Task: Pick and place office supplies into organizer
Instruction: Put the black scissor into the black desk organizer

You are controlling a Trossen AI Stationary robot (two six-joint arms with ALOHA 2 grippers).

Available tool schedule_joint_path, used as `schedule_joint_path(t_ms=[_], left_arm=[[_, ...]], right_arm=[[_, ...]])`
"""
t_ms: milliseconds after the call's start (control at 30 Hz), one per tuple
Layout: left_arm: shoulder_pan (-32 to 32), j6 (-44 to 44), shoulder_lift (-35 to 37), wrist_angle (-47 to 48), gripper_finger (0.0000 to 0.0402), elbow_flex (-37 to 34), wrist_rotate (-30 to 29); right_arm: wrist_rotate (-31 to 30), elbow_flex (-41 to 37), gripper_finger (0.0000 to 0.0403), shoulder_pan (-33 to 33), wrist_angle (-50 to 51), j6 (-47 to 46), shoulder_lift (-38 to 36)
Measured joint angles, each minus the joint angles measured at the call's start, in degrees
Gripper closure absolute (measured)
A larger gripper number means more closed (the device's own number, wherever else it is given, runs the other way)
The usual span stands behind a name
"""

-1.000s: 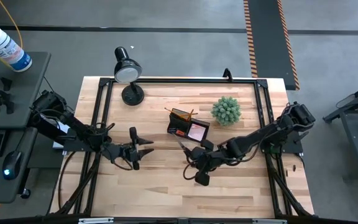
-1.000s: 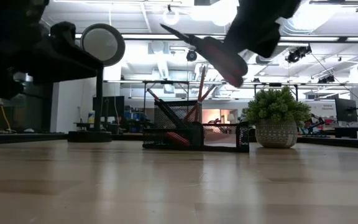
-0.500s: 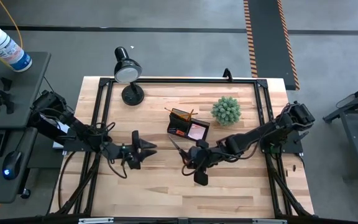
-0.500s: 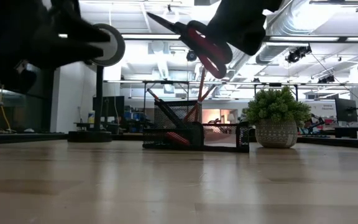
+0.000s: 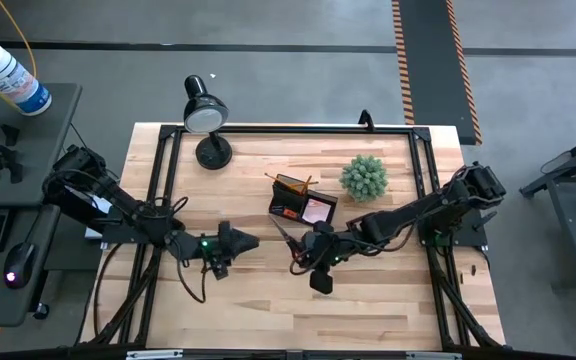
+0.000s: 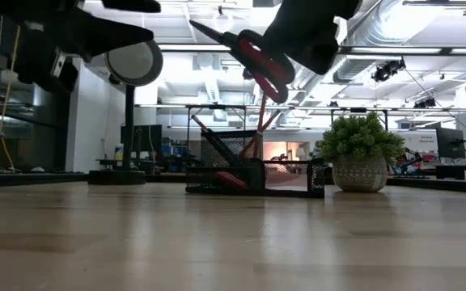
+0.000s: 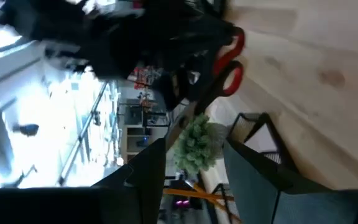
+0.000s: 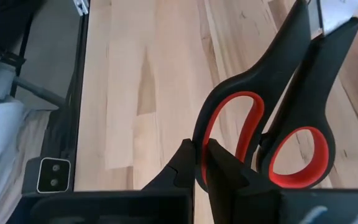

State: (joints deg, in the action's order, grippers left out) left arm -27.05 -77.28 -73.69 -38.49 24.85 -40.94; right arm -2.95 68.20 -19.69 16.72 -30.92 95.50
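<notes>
The red-handled scissors with dark blades (image 6: 249, 50) hang in the air above the pale wooden desk (image 5: 268, 290), clear of its surface. In the low view their long axis slants, the closed blade tips higher and the red loops lower. From above, the scissors (image 5: 293, 240) run diagonally, their point aimed at the desk's back edge and left arm's side, the loops toward the right gripper (image 5: 318, 252). That gripper is clenched on one red loop; the wrist view shows its fingertips (image 8: 194, 163) pinching the loop's rim, with the blades (image 8: 303, 37) reaching away over the wood.

Just behind the scissors stands the small black mesh organizer (image 5: 303, 202), with orange-yellow pencils (image 6: 259, 113) leaning in its taller section and a pink sticky-note pad (image 5: 318, 211) in a lower compartment. A green spiky plant ball (image 5: 364, 177) sits beside it, a black desk lamp (image 5: 206, 118) at the back.

The left gripper (image 5: 243, 240) hovers near the scissors' tip, its fingers spread and holding nothing.
</notes>
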Motion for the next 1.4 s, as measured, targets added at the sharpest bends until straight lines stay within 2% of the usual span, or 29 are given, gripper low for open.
schedule_joint_path(t_ms=[167, 300, 567, 733, 900, 1200, 1400], left_arm=[[0.0, -5.7, -0.4, 9.7, 0.0252, 5.0, -4.3], [0.0, -12.6, -1.5, 12.3, 0.0252, 6.3, -7.6], [0.0, -23.3, -4.2, 10.3, 0.0252, 6.3, -10.1], [0.0, -27.4, -6.4, 2.9, 0.0252, 6.5, -8.7], [0.0, -27.7, -8.7, 4.2, 0.0252, 11.4, -8.1], [0.1, -26.3, -14.9, 22.0, 0.0252, 21.6, -10.0], [1.5, -25.9, -17.9, 22.2, 0.0252, 22.8, -12.5]], right_arm=[[1.9, 0.0, 0.0394, 1.9, -0.4, -0.3, 0.0], [4.3, 0.0, 0.0394, 3.6, -1.0, -2.2, 0.0], [6.9, 0.0, 0.0394, 5.2, -2.0, -2.2, 0.0], [6.6, 0.0, 0.0394, 5.7, -2.0, -0.9, 0.1], [6.9, 0.0, 0.0394, 6.1, -2.2, -0.5, 1.0], [7.8, 0.0, 0.0394, 6.2, -3.3, 0.4, 1.3], [7.8, 0.0, 0.0394, 6.1, -3.8, 0.6, 1.3]])
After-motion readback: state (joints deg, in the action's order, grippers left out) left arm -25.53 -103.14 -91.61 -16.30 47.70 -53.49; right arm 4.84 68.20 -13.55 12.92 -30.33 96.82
